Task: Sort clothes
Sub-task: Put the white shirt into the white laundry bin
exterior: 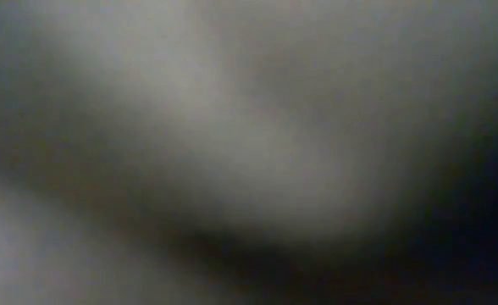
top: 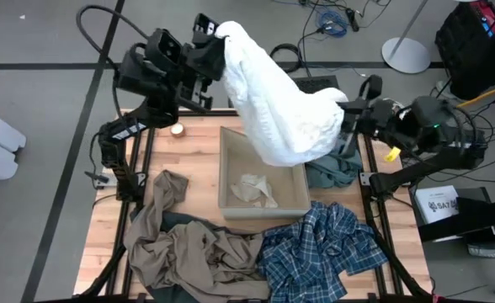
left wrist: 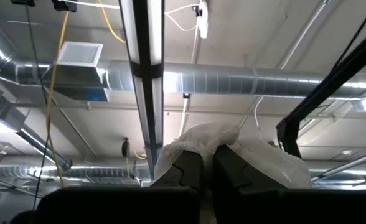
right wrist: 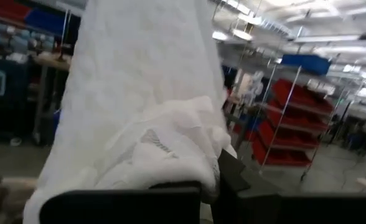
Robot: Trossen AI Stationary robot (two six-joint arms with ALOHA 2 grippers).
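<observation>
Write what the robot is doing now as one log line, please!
step: lifting white garment | left gripper: shut on it | right gripper: shut on it | below: box

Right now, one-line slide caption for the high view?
Both hands hold the white garment stretched above the cardboard box, other clothes around.

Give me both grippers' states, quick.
Left gripper: shut on the white soft fabric garment, raised high.
Right gripper: shut on the same garment's other end.
</observation>
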